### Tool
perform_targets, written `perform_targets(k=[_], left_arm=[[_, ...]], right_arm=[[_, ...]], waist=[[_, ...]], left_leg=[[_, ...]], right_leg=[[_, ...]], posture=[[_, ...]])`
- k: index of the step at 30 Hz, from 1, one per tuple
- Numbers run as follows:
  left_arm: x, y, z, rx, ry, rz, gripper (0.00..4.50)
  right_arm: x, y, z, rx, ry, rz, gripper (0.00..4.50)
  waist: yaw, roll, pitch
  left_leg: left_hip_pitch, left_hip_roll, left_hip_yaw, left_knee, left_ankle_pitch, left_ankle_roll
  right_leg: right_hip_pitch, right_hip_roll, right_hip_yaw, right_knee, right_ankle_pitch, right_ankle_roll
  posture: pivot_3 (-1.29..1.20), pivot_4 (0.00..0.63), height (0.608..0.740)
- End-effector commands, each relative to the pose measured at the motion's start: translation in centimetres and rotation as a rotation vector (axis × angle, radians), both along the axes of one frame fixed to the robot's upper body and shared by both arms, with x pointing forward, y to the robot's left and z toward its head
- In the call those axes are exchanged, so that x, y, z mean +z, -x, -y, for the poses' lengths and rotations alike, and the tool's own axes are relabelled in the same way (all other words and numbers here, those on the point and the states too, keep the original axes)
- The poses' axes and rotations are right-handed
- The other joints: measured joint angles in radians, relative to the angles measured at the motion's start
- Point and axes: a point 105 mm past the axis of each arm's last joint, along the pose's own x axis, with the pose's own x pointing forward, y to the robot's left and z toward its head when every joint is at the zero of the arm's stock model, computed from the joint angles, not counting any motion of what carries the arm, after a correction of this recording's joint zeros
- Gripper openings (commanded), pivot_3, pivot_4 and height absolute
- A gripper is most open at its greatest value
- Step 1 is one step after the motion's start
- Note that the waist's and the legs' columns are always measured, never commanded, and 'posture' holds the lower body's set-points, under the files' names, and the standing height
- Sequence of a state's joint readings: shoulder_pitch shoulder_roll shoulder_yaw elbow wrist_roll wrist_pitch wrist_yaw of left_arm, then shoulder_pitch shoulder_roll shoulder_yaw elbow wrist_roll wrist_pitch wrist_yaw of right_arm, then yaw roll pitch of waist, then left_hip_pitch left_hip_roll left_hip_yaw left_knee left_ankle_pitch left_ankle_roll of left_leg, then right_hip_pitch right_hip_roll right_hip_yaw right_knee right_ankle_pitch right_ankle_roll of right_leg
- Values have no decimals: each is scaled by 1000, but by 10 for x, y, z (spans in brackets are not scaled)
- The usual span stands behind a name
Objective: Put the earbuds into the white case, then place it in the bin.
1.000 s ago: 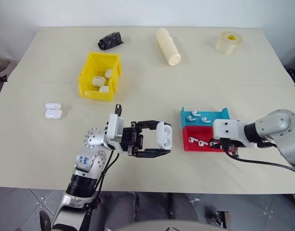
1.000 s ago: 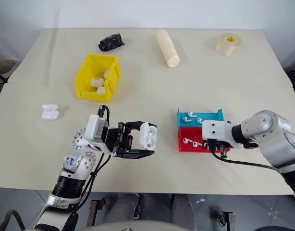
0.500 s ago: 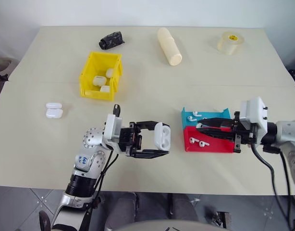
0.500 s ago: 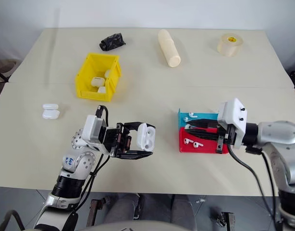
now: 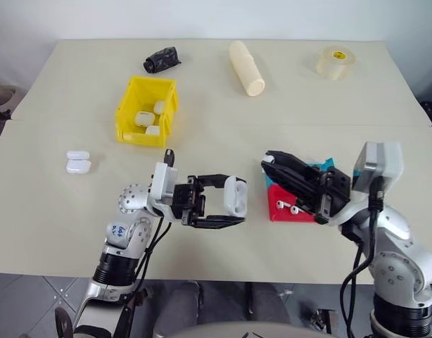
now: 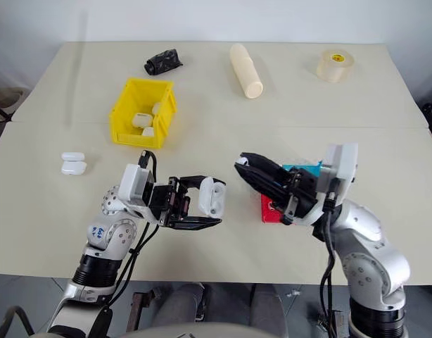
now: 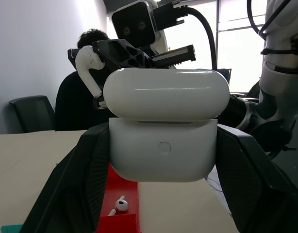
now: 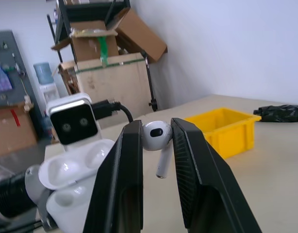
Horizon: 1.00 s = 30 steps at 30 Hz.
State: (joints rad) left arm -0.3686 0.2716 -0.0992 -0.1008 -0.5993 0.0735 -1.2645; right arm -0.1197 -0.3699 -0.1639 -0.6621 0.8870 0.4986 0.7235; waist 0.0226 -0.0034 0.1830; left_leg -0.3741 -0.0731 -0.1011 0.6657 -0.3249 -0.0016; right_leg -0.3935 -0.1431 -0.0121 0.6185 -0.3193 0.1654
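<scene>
My left gripper (image 5: 232, 201) is shut on the white case (image 5: 236, 195), held above the table near its front edge with the lid open; the lid's wells show in the right wrist view on the case (image 8: 74, 170). My right gripper (image 5: 270, 157) is shut on one earbud (image 8: 156, 137), its stem hanging below the fingertips, just right of the case and a little apart from it. Two more earbuds (image 5: 286, 207) lie in the red tray (image 5: 281, 214). The yellow bin (image 5: 140, 136) stands at the back left with several white cases inside.
A blue tray (image 5: 323, 165) sits behind the red one, mostly hidden by my right arm. One open white case lies at the left. A black object (image 5: 160, 58), a cream cylinder (image 5: 246, 67) and a tape roll (image 5: 335, 61) line the far edge.
My right gripper has lifted off the red tray, turned and swung left and up with an earbud, ending close to the case. The left gripper and case stayed put.
</scene>
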Motion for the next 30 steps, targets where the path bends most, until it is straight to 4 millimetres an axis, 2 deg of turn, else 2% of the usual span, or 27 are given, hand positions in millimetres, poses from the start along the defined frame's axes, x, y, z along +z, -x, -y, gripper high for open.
perform_targets(k=[1, 17, 25, 30], left_arm=[[12, 4, 2, -5, 41, 20, 2805], [17, 6, 8, -4, 60, 9, 2805], [18, 5, 8, -4, 63, 6, 2805], [21, 5, 8, -8, 70, 10, 2805]], right_arm=[[8, 10, -7, 18, -65, 25, 497], [-1, 14, -25, 49, -143, -5, 497], [-10, 15, -28, 47, -101, 3, 497], [-24, 14, -29, 33, -35, 24, 497]], waist=[[0, 0, 0], [-2, 0, 0], [-2, 0, 0], [-2, 0, 0]], left_leg=[[0, 0, 0, 0, 0, 0], [1, 0, 0, 0, 0, 0], [1, 0, 0, -1, 0, 0], [1, 0, 0, -1, 0, 0]], right_leg=[[0, 0, 0, 0, 0, 0], [0, 1, 1, 1, 0, 0], [0, 1, 1, 1, 0, 0], [0, 1, 1, 1, 0, 0]], posture=[[0, 150, 740], [0, 150, 740], [0, 150, 740], [0, 150, 740]])
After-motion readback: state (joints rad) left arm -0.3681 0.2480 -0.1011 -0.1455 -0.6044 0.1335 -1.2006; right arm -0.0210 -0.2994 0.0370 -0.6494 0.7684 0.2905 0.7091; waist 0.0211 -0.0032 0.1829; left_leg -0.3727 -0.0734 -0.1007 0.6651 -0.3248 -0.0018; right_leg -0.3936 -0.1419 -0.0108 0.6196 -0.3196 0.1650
